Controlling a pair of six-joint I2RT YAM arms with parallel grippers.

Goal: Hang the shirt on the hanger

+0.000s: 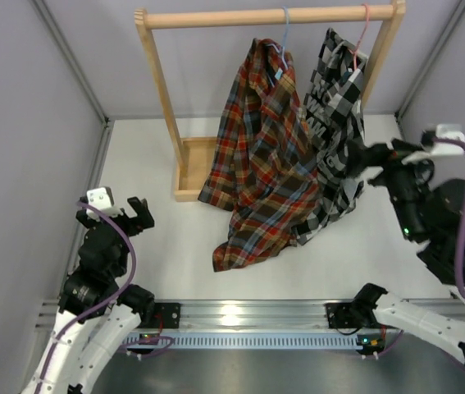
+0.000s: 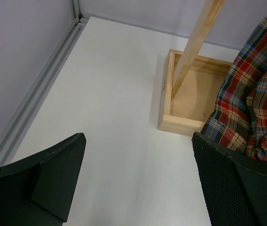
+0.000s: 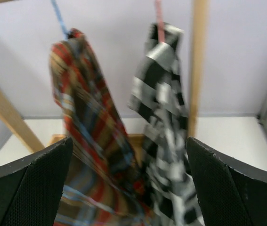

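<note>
Red, orange and green checks hang from the wooden rail (image 1: 273, 16). The shirt (image 1: 261, 156) is on the blue hanger (image 1: 284, 37), next to a black-and-white shirt (image 1: 336, 90). Its bottom end lies on the table (image 1: 158, 246). Both grippers are wide open and hold nothing. The right gripper (image 1: 359, 156) is near the two shirts, and the left gripper (image 1: 138, 213) sits low, well apart. The job looks about done. I cannot tell if both shoulders sit right.
</note>
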